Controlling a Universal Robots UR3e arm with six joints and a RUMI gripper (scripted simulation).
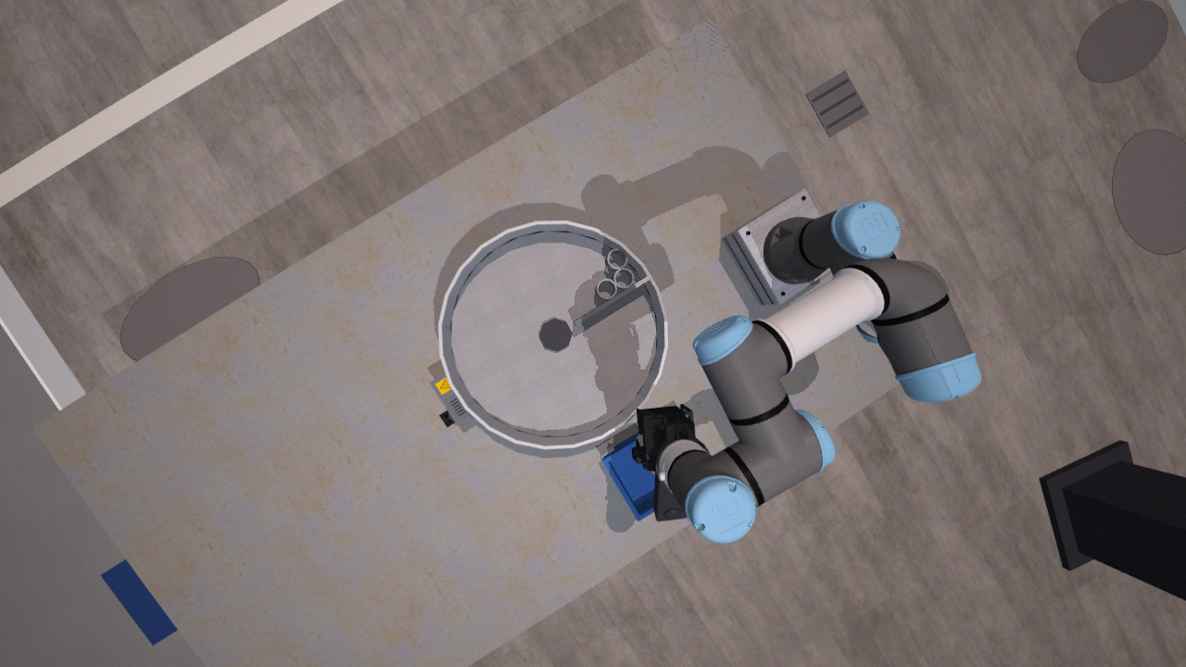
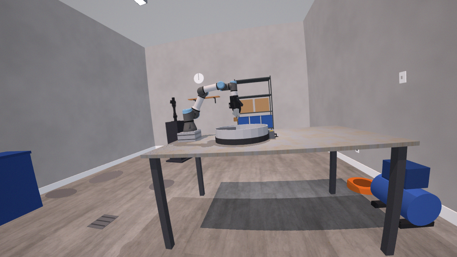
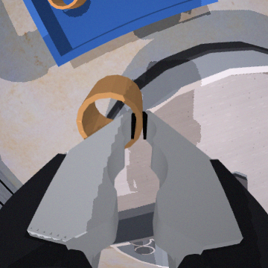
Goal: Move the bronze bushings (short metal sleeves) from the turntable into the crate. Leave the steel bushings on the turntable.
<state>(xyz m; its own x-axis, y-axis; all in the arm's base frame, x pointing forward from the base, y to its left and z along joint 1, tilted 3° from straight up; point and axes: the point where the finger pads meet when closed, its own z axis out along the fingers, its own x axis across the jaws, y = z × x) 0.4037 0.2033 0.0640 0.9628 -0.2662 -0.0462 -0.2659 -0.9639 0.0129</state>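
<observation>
My gripper (image 3: 139,113) is shut on the wall of a bronze bushing (image 3: 109,106) and holds it in the air over the turntable's rim, just short of the blue crate (image 3: 112,22). Another bronze bushing (image 3: 65,4) lies in the crate at the top edge of the wrist view. In the overhead view the gripper (image 1: 659,431) is above the turntable's edge next to the crate (image 1: 630,481), which the arm mostly hides. Steel bushings (image 1: 615,273) sit together on the turntable (image 1: 551,335) beside its radial bar. In the side view the gripper (image 2: 235,112) hangs well above the turntable (image 2: 241,133).
The arm's base plate (image 1: 766,261) stands beside the turntable. A small control box with a yellow label (image 1: 447,402) sits at the turntable's edge. The raised ring wall (image 1: 464,273) surrounds the turntable disc.
</observation>
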